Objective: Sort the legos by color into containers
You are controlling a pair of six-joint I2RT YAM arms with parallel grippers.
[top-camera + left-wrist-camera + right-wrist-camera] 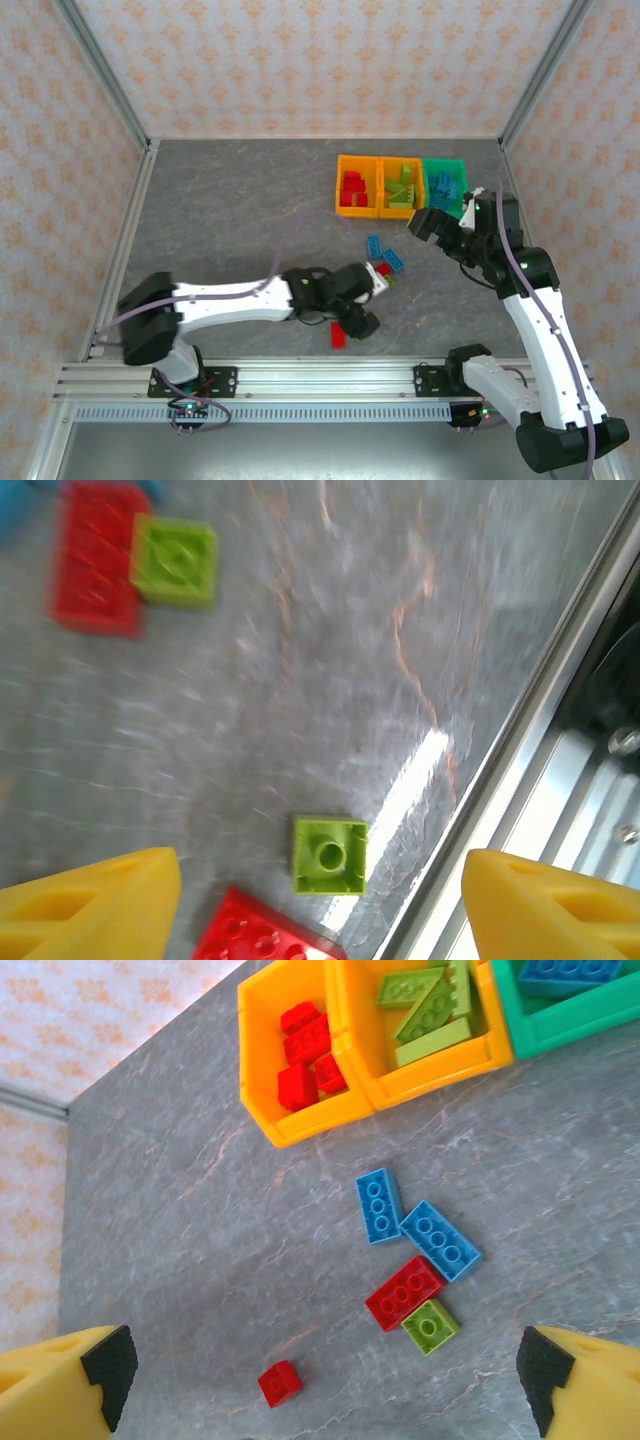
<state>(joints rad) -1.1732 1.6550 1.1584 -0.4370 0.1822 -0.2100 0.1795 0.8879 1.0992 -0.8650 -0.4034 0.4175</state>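
Three bins stand in a row at the back right: an orange bin (pixel 340 185) (pixel 262 1040) with red legos (pixel 305 1055), an orange bin (pixel 400 213) (pixel 430 1075) with lime legos (pixel 425 1010), and a green bin (pixel 463 175) (pixel 570 1025) with blue legos (pixel 570 970). Loose on the table lie two blue bricks (pixel 380 1205) (pixel 440 1240), a red brick (pixel 405 1292), a lime brick (pixel 431 1326) and a small red one (pixel 280 1383). My left gripper (pixel 372 303) (pixel 325 910) hangs open over an upturned lime brick (pixel 330 854) beside a red plate (pixel 265 938). My right gripper (pixel 432 222) (pixel 325 1390) is open and holds nothing.
The metal rail (pixel 540 750) at the table's near edge runs close to the left gripper's right finger (pixel 560 905). A red plate (pixel 338 334) lies near that rail. Bare grey tabletop (pixel 230 210) stretches to the left of the bins.
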